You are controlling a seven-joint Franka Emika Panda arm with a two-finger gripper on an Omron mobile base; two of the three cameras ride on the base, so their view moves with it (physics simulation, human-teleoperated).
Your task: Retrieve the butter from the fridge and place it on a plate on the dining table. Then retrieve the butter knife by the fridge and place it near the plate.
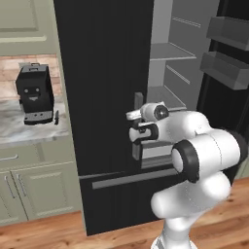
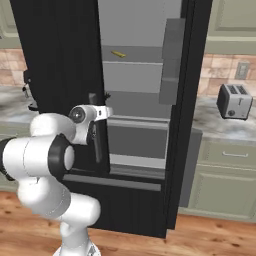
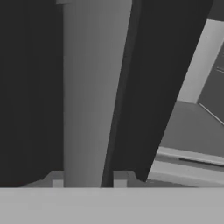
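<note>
The kitchen has pale green cupboards, a wood floor and a marble wall counter, and the tall black fridge [image 1: 102, 58] stands in the middle of it. Its right door [image 2: 192, 75] is swung open, so I can see the pale grey shelves inside. The butter [image 2: 118, 53] is a little yellow stick lying on a high shelf in there, well above the robot's hand. The gripper [image 3: 88, 179] is up against the left door, which is closed. Its jaws are narrow and pinch the long grey handle [image 3: 94, 87], with one tip on each side and, as far as I can tell, both touching it. I think the robot is about to pull this door open to get more room. To do it well, it should keep the hand straight on the handle and pull slowly. It should follow the round path the door makes, so the tips do not slide off. Its own big white arm stands close in front of the door, so it may need to back away as the door comes out. The butter knife [image 1: 57, 116] waits just beside the coffee machine [image 1: 34, 95] on the counter.
</note>
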